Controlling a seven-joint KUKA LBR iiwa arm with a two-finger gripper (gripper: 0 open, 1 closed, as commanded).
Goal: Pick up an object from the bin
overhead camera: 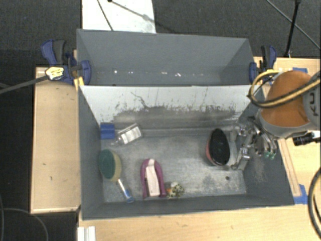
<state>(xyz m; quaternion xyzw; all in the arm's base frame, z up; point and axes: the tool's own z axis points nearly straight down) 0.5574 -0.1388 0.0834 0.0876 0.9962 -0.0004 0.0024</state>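
While beside arm (286, 104), black oval (219, 147).

The orange-covered wrist (283, 104) of the arm is extended in from the right, looped with cables; the metal pincer (242, 152) is held low, pointed leftward.

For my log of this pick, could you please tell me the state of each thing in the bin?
gripper: low at the bin's right
black oval thing: on the floor, beside gripper
green round sponge: lying at the left
pink thing: lying at the front
blue block: resting back left
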